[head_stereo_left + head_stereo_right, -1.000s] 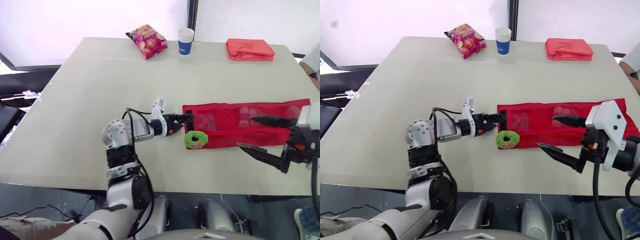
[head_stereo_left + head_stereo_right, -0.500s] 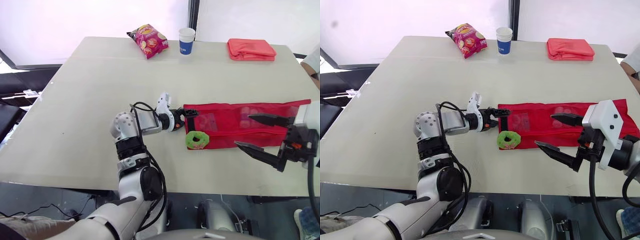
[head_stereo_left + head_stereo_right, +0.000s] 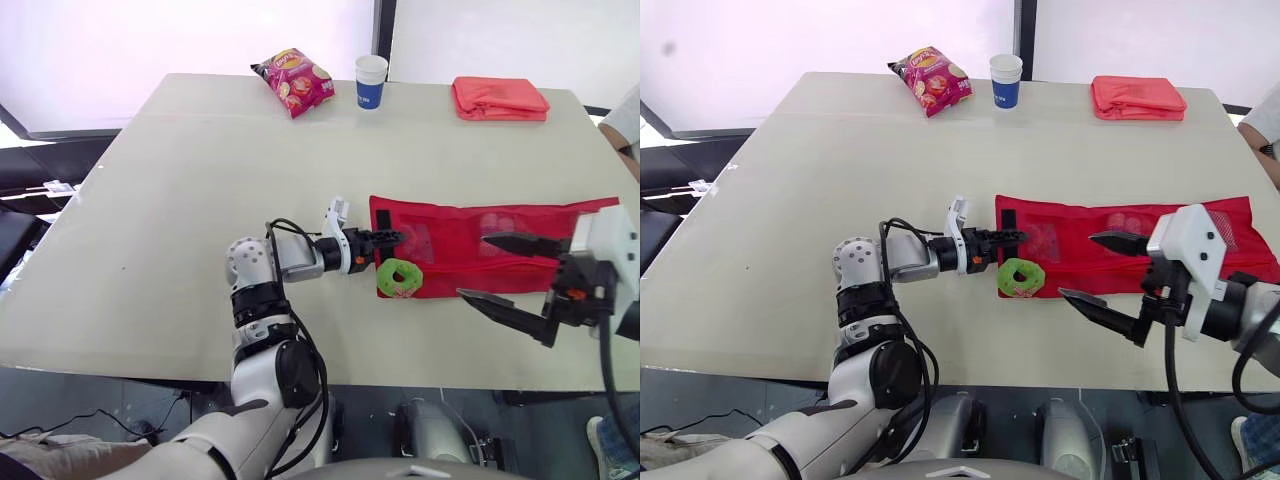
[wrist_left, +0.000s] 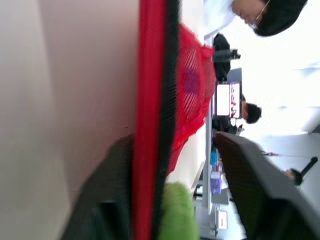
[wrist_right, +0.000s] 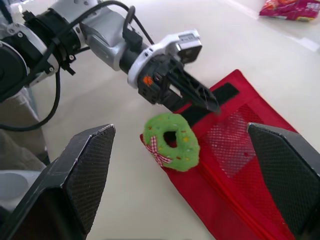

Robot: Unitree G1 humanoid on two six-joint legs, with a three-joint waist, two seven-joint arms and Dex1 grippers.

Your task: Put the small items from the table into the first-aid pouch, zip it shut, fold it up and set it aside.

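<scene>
Left gripper (image 3: 395,238): fingers a little apart, straddling the black-trimmed left end of the red mesh pouch (image 3: 450,258); in the left wrist view the trim lies against one finger, with clear space before the other. Left forearm stretched level and low over the table (image 3: 200,180), pointing right. Right gripper (image 3: 473,266): spread wide, holding nothing, hanging above the pouch's right half, the far finger over the mesh and the near finger over the near edge; its arm enters from the right. The pouch lies flat and unfolded at centre-right, pale small items showing through its mesh. A green ring toy (image 3: 400,277) rests across the pouch's near-left corner, just beside the left gripper. Along the far edge: chip bag (image 3: 294,81), paper cup (image 3: 371,82), folded red cloth (image 3: 499,99)
</scene>
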